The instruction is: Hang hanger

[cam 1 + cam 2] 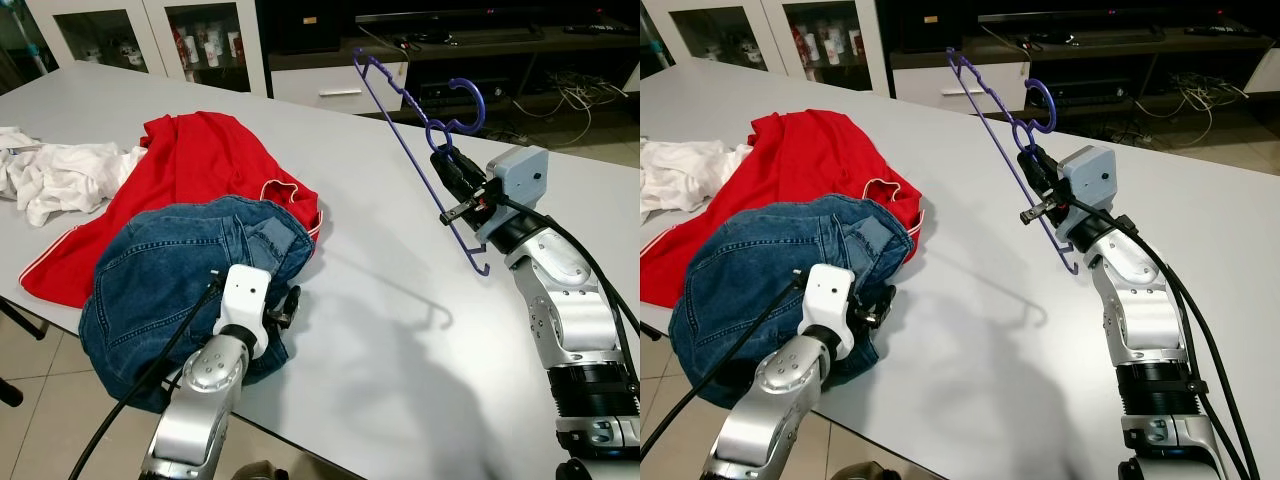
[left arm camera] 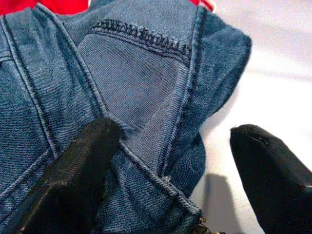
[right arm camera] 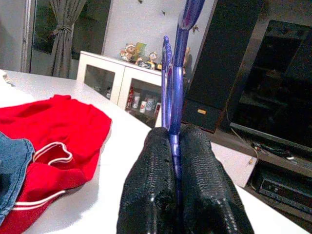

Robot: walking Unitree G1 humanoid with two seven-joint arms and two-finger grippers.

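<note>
Right gripper (image 1: 458, 190) is clamped on the purple hanger (image 1: 420, 130), lifted clear of the table (image 1: 400, 300) at two o'clock. Left gripper (image 2: 170, 161), fingers spread wide, sits over the jeans (image 1: 190, 270) at seven o'clock. Next, I'd guess: bring the two together.

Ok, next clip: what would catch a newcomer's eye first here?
The thin purple plastic hanger, held up above the white table in the shut right tool. Next, the crumpled blue denim jeans lying over a red garment, with the open left tool at the denim's edge.
</note>
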